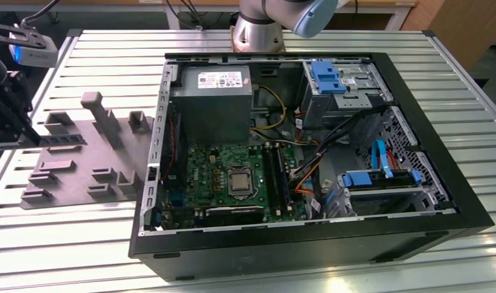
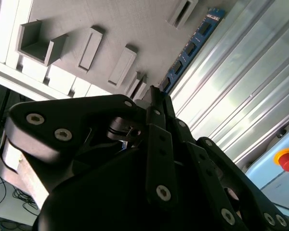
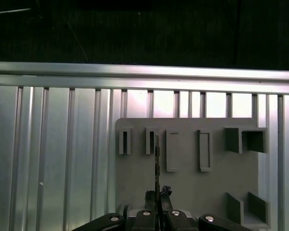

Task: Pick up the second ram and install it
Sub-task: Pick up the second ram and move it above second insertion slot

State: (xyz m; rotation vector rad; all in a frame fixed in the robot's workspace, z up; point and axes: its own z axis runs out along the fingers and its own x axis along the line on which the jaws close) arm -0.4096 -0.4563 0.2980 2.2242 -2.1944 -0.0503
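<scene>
One ram [image 2: 190, 48] — gripped, jutting from hand [image 2: 155, 94]

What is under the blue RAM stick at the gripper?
Under the ram lies the grey holder plate with its slots, on the slatted table. The gripper covers the stick's near end and the plate below it.
</scene>
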